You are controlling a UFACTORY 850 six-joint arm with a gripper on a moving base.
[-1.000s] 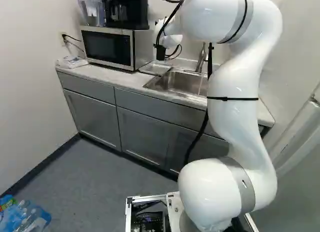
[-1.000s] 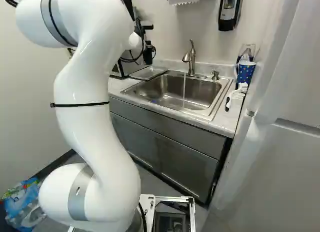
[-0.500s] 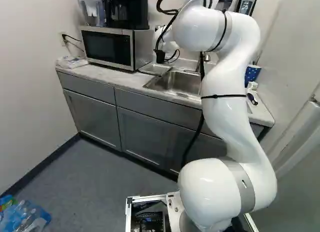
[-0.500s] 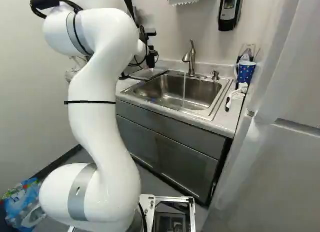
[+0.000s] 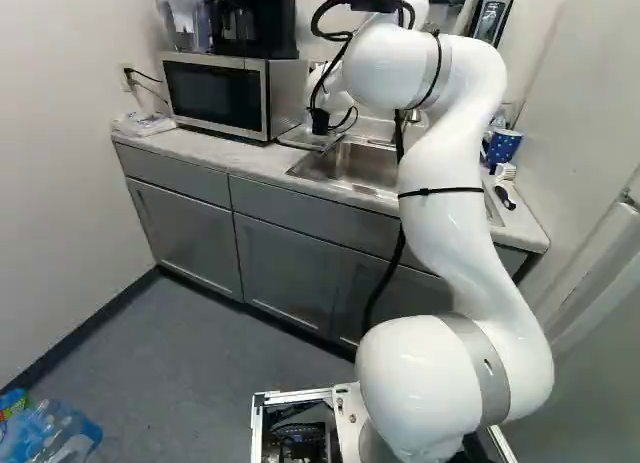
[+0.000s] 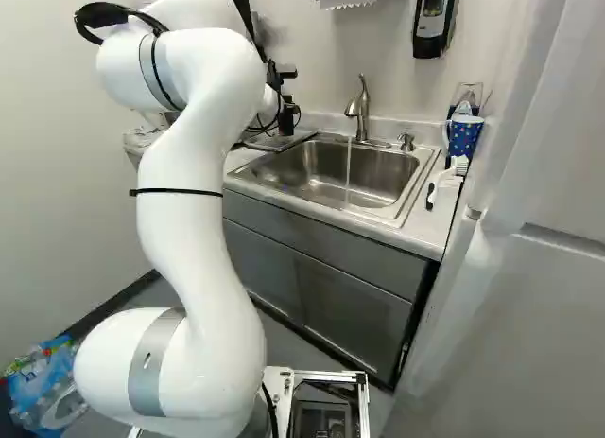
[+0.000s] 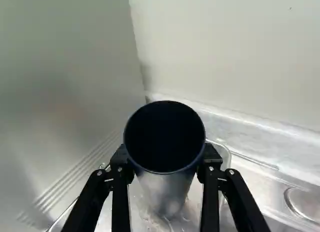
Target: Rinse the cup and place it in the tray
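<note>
Carefully lower the cup (image 7: 165, 154), which the jaws hold upright between them, onto the tray (image 6: 274, 143) at the upper centre of the right base view. You cannot confirm from these views whether the base of the cup has seated. Keep the axis vertical and descend slowly; maintain clearance from the microwave (image 5: 210, 98) at the upper left of the left base view. Once the base bears flat, open the jaws evenly, then retract straight up. A wet wall may slip, and uneven release could tip the cup. Water runs from the tap (image 6: 359, 107); keep clear of the stream.
</note>
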